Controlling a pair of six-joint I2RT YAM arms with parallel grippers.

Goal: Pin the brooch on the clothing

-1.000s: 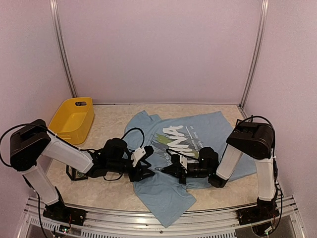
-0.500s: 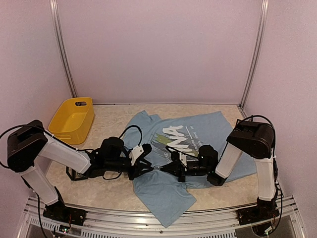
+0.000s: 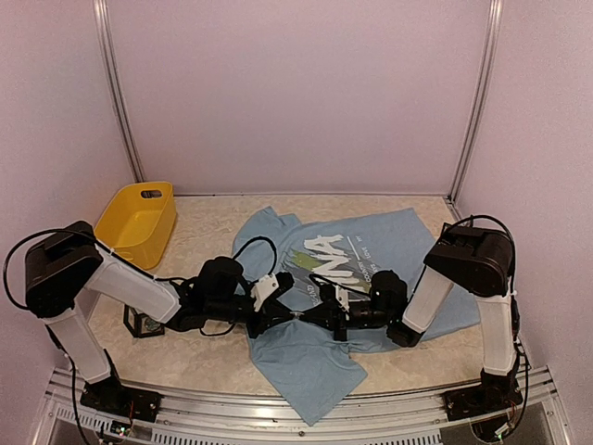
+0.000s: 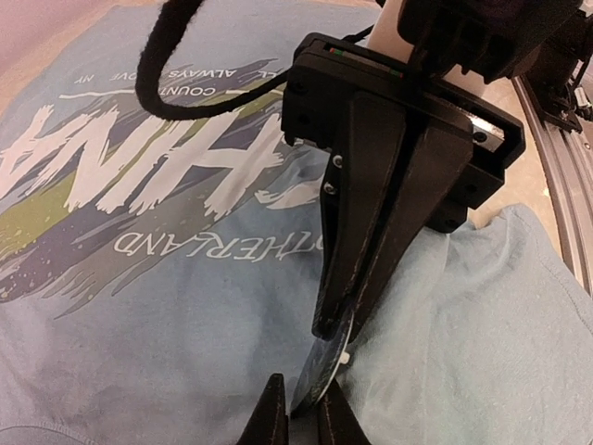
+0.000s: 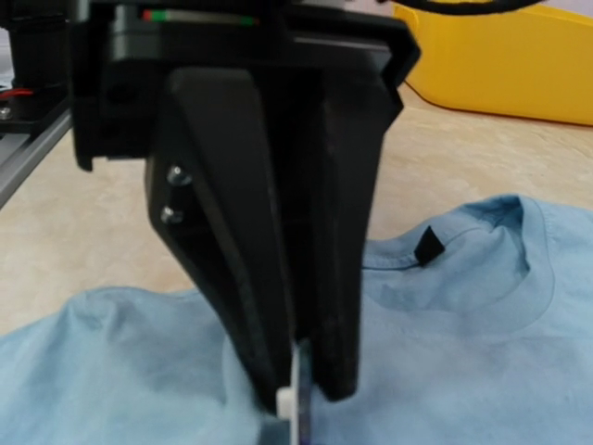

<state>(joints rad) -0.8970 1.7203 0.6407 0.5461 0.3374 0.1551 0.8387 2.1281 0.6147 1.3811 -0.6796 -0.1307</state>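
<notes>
The light blue T-shirt (image 3: 306,371) with white "CHINA" lettering lies flat in mid table. It also shows in the left wrist view (image 4: 139,324) and the right wrist view (image 5: 463,371). The brooch (image 4: 320,371) is a thin dark disc with a small white clasp part, held on edge just above the shirt (image 5: 301,400). My left gripper (image 4: 301,414) is closing on its lower edge. My right gripper (image 4: 335,329) is shut on its upper edge. The two grippers meet tip to tip over the shirt's chest: left gripper (image 3: 287,312), right gripper (image 3: 308,316).
A yellow bin (image 3: 139,222) stands at the back left and also shows in the right wrist view (image 5: 500,56). A small dark box (image 3: 139,323) sits under the left forearm. A metal rail (image 3: 278,431) runs along the table's near edge.
My left gripper has moved right, from a gap beside the right gripper to tip-to-tip contact at the brooch. The right gripper has barely moved.
</notes>
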